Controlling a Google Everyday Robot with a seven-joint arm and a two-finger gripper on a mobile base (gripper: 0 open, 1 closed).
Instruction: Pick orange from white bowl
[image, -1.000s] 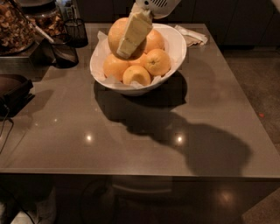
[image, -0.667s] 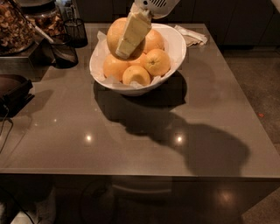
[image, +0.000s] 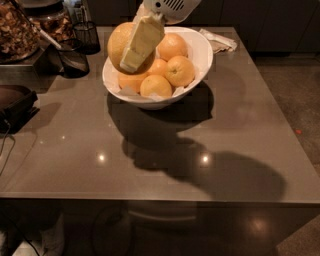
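The gripper (image: 131, 60) clamps the orange (image: 116, 42) above the white bowl's (image: 202, 50) left rim; the fruit is round, with no discernible long axis.

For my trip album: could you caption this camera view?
End effector grips the large orange over the white bowl holding five smaller fruits.

The scene was dim and warm, lit from overhead. Two small glare spots shone on the glossy table (image: 240, 130) near 6 o'clock. The white bowl (image: 202, 50) and the arm threw a broad dark shadow toward 5 o'clock. At 12 o'clock the gripper (image: 128, 56), clamped on the orange (image: 116, 42), caught the brightest light.
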